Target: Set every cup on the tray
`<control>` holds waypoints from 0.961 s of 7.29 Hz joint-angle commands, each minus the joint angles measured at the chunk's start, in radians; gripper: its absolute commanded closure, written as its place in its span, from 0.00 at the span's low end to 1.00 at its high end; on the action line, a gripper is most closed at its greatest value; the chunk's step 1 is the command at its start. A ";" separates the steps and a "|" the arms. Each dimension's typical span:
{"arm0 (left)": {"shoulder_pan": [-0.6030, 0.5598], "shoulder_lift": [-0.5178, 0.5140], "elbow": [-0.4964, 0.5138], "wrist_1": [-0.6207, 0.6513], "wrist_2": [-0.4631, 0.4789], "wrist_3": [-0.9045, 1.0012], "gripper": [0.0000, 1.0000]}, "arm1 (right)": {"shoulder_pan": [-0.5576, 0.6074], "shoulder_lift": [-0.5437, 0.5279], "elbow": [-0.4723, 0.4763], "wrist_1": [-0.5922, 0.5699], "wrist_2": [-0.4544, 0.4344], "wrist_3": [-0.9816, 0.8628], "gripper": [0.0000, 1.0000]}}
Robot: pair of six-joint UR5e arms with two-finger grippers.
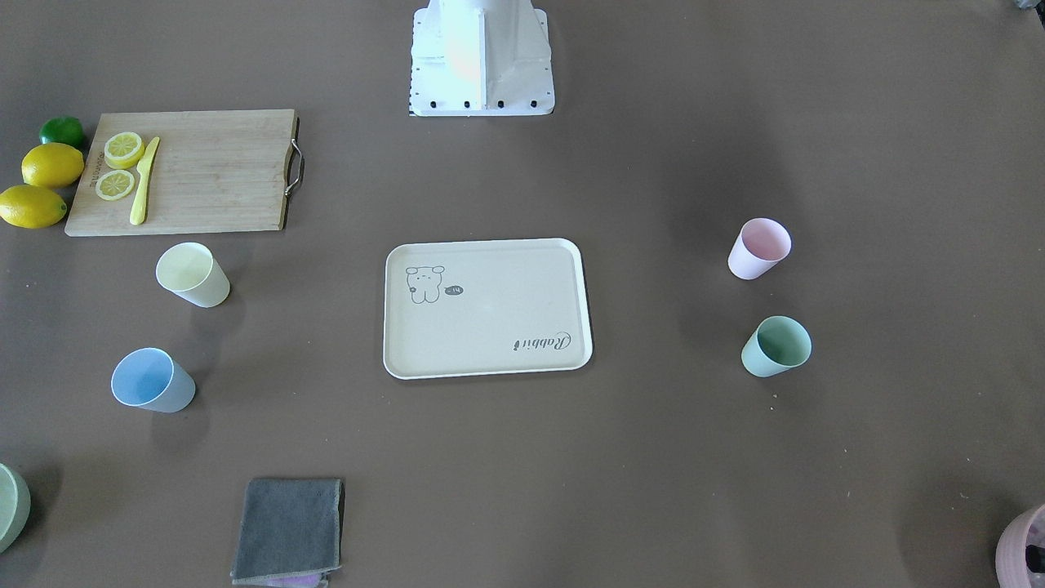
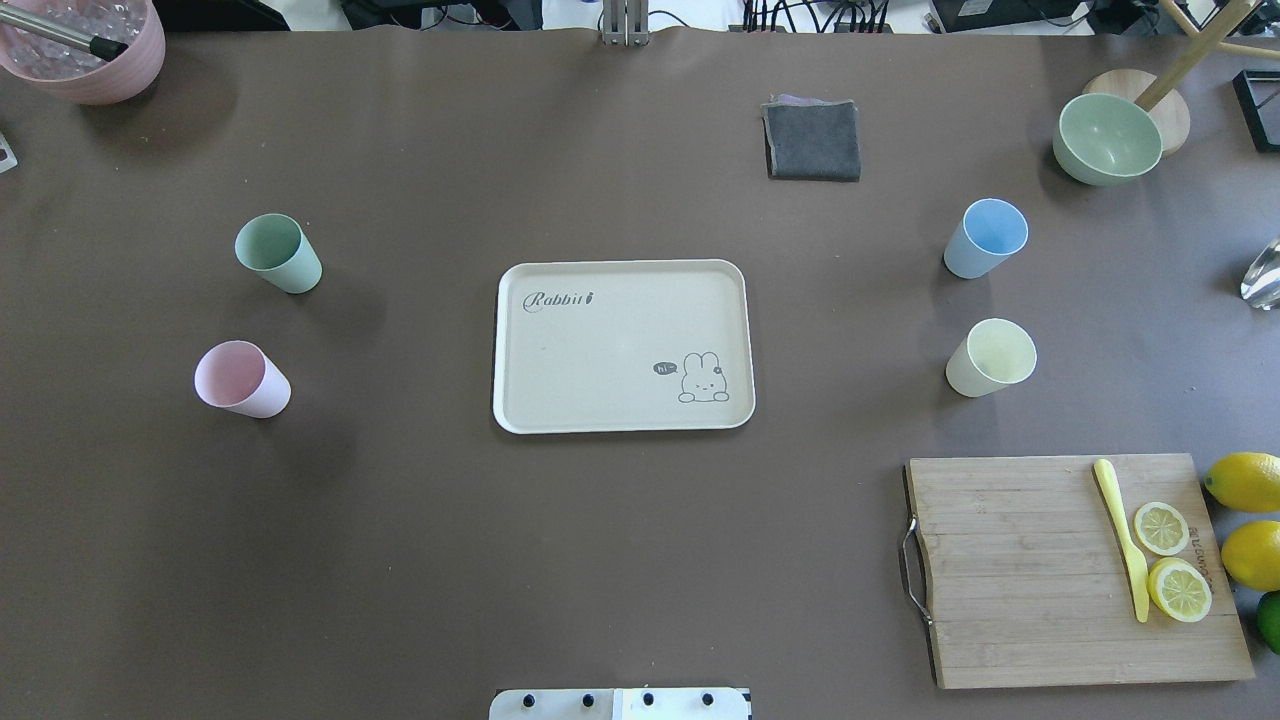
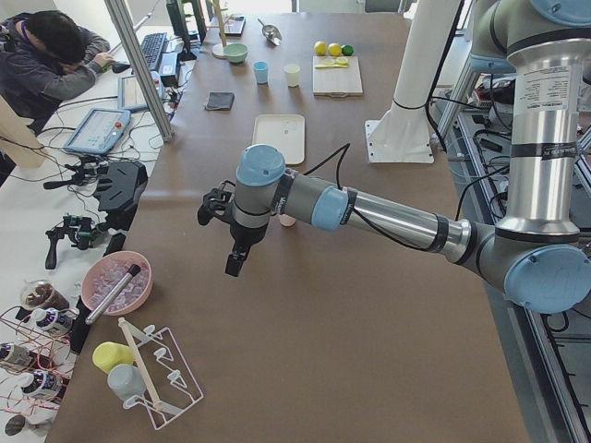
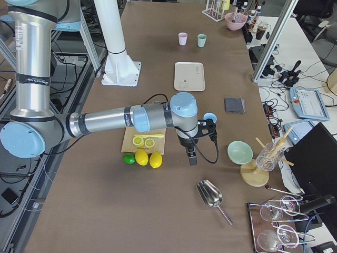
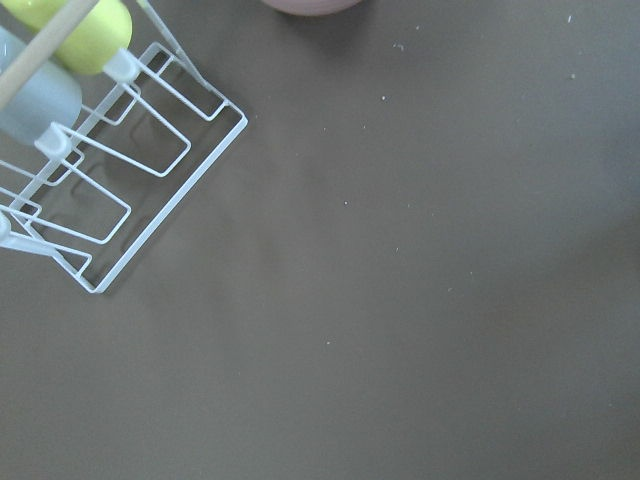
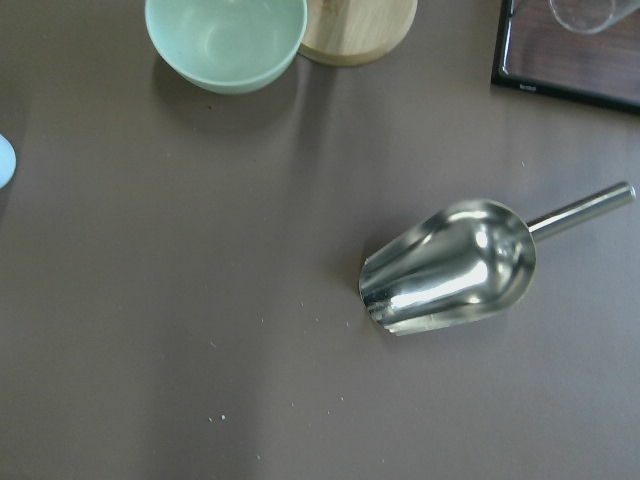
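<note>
The left gripper [image 3: 234, 268] and right gripper [image 4: 192, 158] are shown in the side views only, so the state of the jaws cannot be told. Four matte tapered cups stand on the brown surface [image 2: 400, 560], none on the one cream, raised-rim tray [image 2: 600, 345]: mint green cup [image 2: 278, 253] and pink cup [image 2: 241, 379] at its left, blue cup [image 2: 985, 238] and yellow cup [image 2: 990, 358] at its right.

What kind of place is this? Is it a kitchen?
Probably a robot lab, not a real kitchen. A big robot arm reaches over the table, a man sits by a control tablet, and the tray and lemons look set out for practice.
</note>
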 commanded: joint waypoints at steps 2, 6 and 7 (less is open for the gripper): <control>-0.006 -0.028 0.030 -0.124 -0.078 -0.038 0.02 | -0.021 0.083 0.007 0.077 0.104 0.056 0.00; 0.156 -0.211 0.142 -0.170 -0.105 -0.187 0.02 | -0.242 0.258 -0.042 0.079 -0.025 0.427 0.00; 0.254 -0.266 0.166 -0.169 -0.085 -0.293 0.01 | -0.307 0.292 -0.057 0.077 -0.056 0.488 0.00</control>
